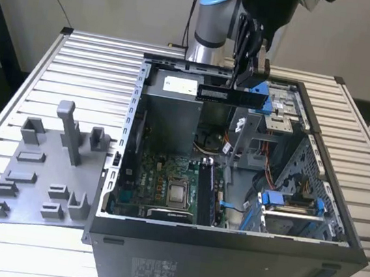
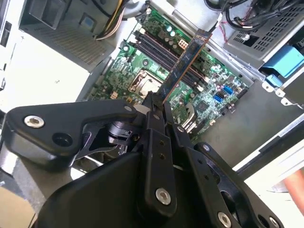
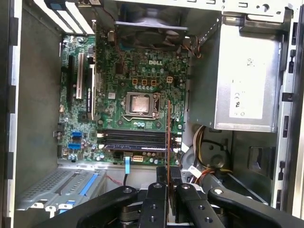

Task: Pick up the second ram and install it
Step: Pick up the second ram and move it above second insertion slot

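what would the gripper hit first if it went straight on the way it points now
Probably the motherboard, near the memory slots; the second ram clamped in the gripper sticks out ahead and would touch first. Depth is hard to judge.

The computer case (image 1: 222, 268) is dark grey to black outside and bare grey metal inside, with blue clips (image 1: 274, 198); the table (image 1: 92, 63) is pale silver with parallel ribs, and the holder plate (image 1: 28, 178) is mid-grey. The motherboard (image 3: 142, 71) is green with black slots, a silver processor square (image 3: 140, 103) and blue connectors (image 3: 75, 145); the power supply (image 3: 242, 80) is grey with a white label, and the wires (image 3: 198, 137) are yellow and orange. The gripper (image 2: 154, 102) is black with silver screw heads, the memory stick (image 2: 185, 61) is dark with an orange-brown edge, and the arm (image 1: 212, 18) is silver-grey with a pale blue cap.
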`<state>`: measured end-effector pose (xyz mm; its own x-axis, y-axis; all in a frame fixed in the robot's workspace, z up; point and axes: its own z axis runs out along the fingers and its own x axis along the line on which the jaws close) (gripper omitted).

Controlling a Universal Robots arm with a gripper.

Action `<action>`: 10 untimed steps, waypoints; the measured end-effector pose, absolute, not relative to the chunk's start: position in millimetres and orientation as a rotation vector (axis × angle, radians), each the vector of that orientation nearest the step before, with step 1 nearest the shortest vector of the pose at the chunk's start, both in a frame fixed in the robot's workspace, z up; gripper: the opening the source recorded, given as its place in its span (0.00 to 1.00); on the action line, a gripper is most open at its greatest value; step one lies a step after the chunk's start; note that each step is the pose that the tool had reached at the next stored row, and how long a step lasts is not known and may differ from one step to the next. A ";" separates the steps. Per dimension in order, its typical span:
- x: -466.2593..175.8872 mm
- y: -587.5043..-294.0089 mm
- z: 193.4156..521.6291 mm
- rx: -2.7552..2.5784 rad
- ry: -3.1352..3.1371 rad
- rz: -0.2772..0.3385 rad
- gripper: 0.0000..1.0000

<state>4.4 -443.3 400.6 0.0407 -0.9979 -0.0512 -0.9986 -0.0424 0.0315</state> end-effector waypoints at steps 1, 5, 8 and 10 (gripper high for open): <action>4.4 -443.3 400.6 -2.254 2.168 0.092 0.14; 4.4 -443.3 400.1 -2.240 2.182 0.092 0.14; 4.5 -443.3 400.0 -2.226 2.196 0.092 0.14; 4.6 -443.3 399.9 -2.226 2.196 0.092 0.14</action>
